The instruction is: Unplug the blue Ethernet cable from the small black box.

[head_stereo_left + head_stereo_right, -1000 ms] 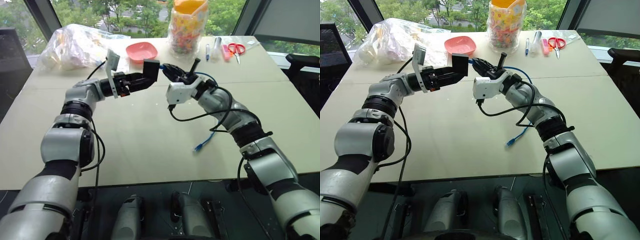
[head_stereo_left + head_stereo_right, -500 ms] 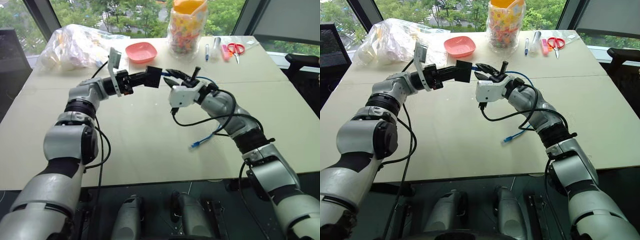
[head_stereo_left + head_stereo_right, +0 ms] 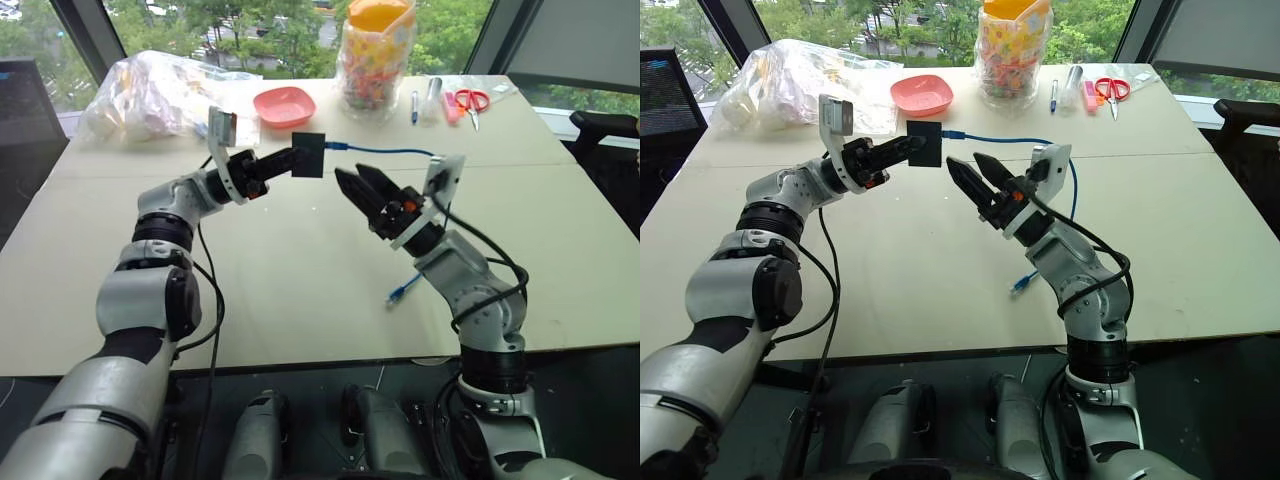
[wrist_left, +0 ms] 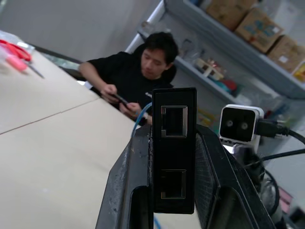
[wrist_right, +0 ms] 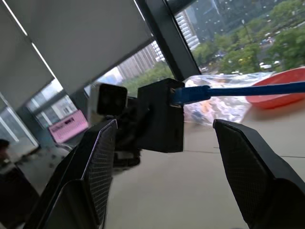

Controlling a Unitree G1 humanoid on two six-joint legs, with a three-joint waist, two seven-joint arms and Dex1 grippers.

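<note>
Beige table [image 3: 300,290] by tall windows. Left gripper [image 3: 285,162] clamped the small black box [image 3: 308,154] above the tabletop, blue Ethernet cable [image 3: 385,151] plugged into its far side, trailing right and down to a loose plug on the table. Right gripper [image 3: 358,187] spread wide just beside the box, holding nothing.
</note>
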